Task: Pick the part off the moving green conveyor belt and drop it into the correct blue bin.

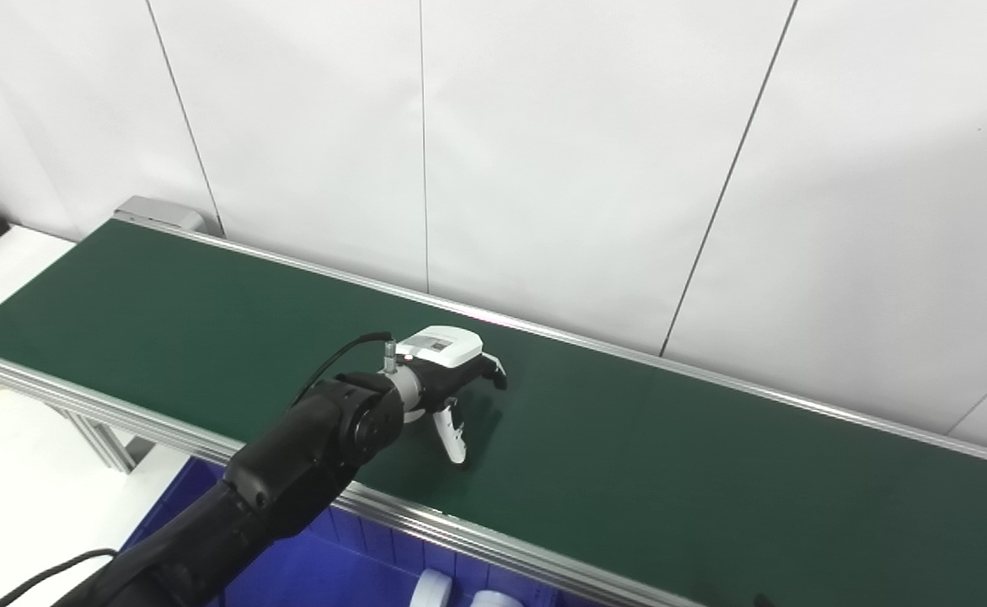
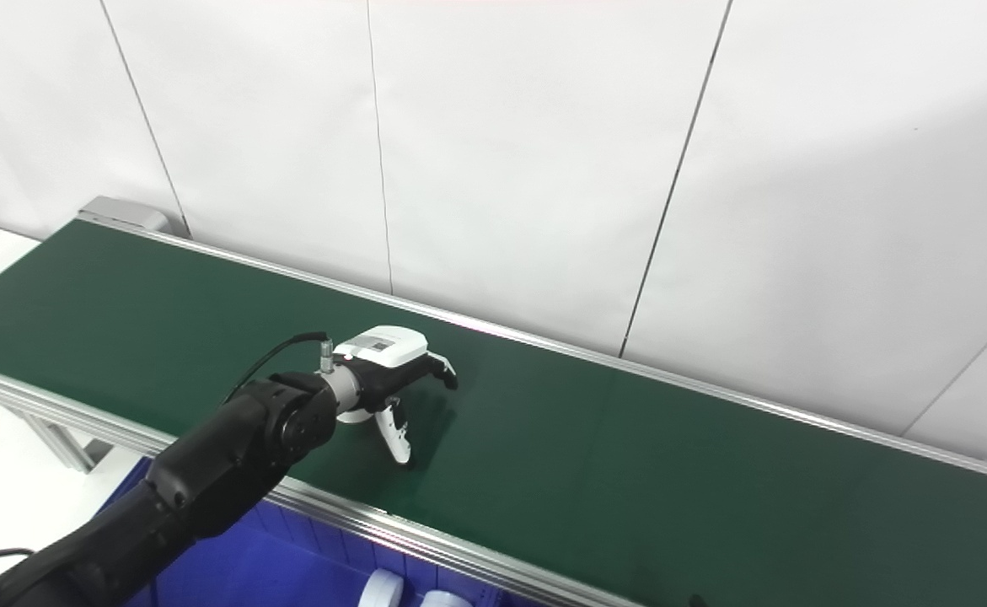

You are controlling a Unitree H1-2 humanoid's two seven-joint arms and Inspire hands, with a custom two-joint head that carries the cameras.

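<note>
Blue bin (image 1: 308, 565) sits under left hand (image 1: 451, 388), fingers spread over belt (image 1: 670, 455); white part visible, so get ready to close

The long dark-green conveyor belt (image 1: 712, 455) ran diagonally across the view, framed by silver aluminium side rails (image 1: 476, 531) and closed at its far left end by a grey metal end cap (image 1: 160, 211). Its surface was bare apart from a white part and the left hand (image 1: 447, 371), whose white-tipped thumb reached down to the green surface (whether it touched could not be told). A white counter (image 1: 13, 489) lay below the belt's near left end.
</note>
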